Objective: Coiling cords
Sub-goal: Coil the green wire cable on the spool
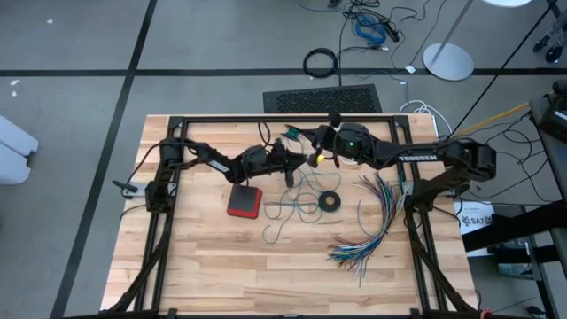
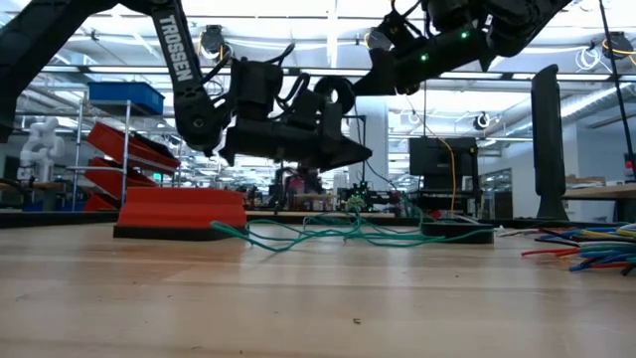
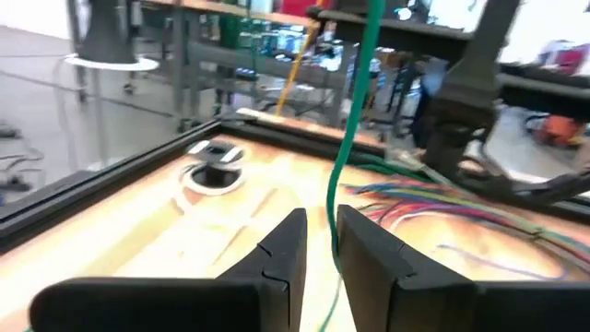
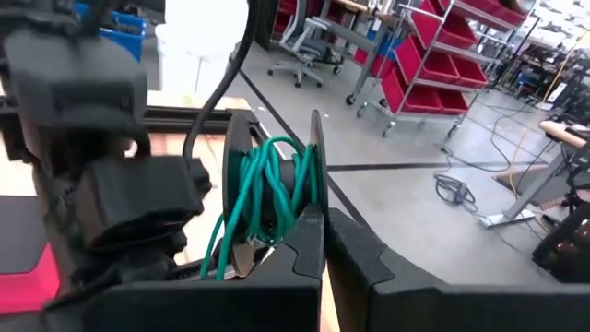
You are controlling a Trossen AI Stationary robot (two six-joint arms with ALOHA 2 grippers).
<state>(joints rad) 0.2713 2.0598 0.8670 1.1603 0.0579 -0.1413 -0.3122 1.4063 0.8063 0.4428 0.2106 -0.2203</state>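
On the near part of the table (image 1: 204, 266), bare wood, then the fanned wire bundle (image 1: 372, 226) at near right. Mid-table: red block (image 1: 244, 202) on the left, black tape ring (image 1: 330, 202) to its right, loose teal cord (image 1: 297, 206) sprawled between and around them, one tail running toward the near edge. Low view shows the same cord (image 2: 328, 231) lying flat beside the block. Farther back, both arms meet over the centre. Left gripper (image 3: 318, 242), fingers slightly apart, teal cord (image 3: 346, 166) running taut up between them; grip on it cannot tell. Right gripper (image 4: 323, 242), fingers pressed together, points at a spool (image 4: 277, 189) wound with teal cord. White cord (image 3: 214, 177) lies coiled near the table's far edge, by the frame.
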